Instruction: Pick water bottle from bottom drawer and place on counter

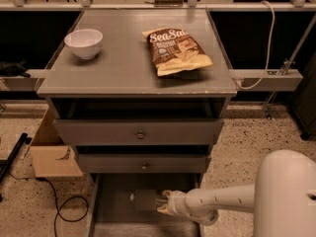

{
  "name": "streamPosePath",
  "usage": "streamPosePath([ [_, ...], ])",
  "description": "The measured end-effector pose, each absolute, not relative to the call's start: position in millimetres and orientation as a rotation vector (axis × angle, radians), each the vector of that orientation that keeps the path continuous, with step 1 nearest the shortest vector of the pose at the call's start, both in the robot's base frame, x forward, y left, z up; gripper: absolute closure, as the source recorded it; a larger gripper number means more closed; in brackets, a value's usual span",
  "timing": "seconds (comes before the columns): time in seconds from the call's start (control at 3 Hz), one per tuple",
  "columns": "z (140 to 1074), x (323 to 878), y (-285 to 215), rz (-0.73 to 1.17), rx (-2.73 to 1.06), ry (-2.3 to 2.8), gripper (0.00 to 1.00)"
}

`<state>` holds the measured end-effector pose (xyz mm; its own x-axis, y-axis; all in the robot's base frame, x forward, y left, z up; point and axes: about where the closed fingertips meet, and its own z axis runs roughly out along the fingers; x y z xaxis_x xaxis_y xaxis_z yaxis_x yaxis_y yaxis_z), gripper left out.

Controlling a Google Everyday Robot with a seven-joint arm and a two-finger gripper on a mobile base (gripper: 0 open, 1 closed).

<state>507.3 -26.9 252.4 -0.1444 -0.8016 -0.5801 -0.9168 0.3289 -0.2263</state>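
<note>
Gripper (144, 200) is reaching low into the bottom drawer (114, 209), at the end of a smooth white arm (224, 201) coming in from the right. We are not able to tell whether it is clamped or loose. It is at one end of the water bottle (132, 197), with most of the bottle's body and its white cap showing just to the left of the gripper.

We are looking down on a grey cabinet standing on a speckled, pale terrazzo floor (247, 147). Its counter (123, 70) is flat, smooth and rectangular, and behind it a pale rail (266, 75) is running across dark openings.

We are counting three drawers. The bottom one is pulled out as a wide, shallow tray. The two upper drawers (140, 132) (144, 165) are each showing one small round knob.

One round white bowl (84, 42) is sitting near the counter's left back corner. One crinkled brown and tan snack bag (177, 51) is lying flat to the right, well apart from the bowl.

One open cardboard box (52, 152) is resting on the floor left of the cabinet, with one black cable (61, 209) looping near it. One white cable (264, 48) is hanging at the right.
</note>
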Motion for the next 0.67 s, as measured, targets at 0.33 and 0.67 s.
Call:
streamPosePath([
  [0.33,298.3,505.2,-40.7,0.181,-1.485,1.956,1.00],
  [0.67,355.3,502.1,-59.2,0.107,-1.468,1.923,1.00],
])
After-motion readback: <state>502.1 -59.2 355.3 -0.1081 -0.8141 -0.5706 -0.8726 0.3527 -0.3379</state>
